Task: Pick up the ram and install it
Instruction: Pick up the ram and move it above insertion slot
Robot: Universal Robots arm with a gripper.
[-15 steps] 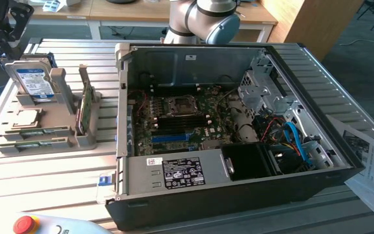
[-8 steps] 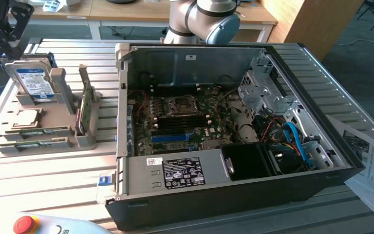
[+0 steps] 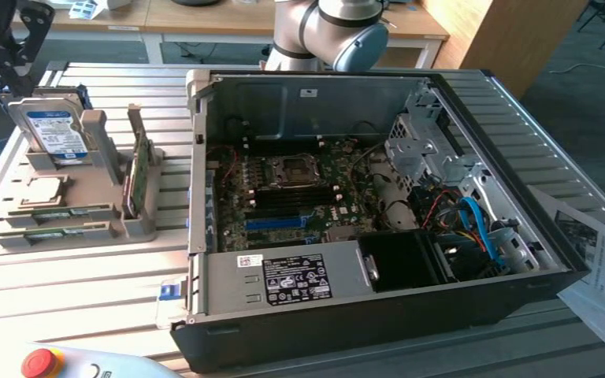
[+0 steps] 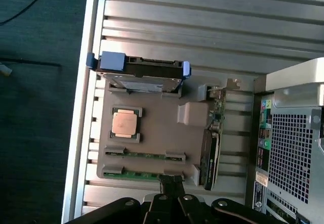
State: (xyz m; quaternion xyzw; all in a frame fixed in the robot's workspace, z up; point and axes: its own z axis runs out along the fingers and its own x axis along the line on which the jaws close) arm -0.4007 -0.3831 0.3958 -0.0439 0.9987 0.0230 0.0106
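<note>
My gripper, fingers pressed together and empty, hovers high above the long narrow green ram stick in the grey plastic holder, at the exterior view's left.

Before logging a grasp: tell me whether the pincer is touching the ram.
Apart. The exterior view shows the pincer high above the holder, well clear of the ram lying in the tray.

Arm & gripper both cropped by frame edges.
</note>
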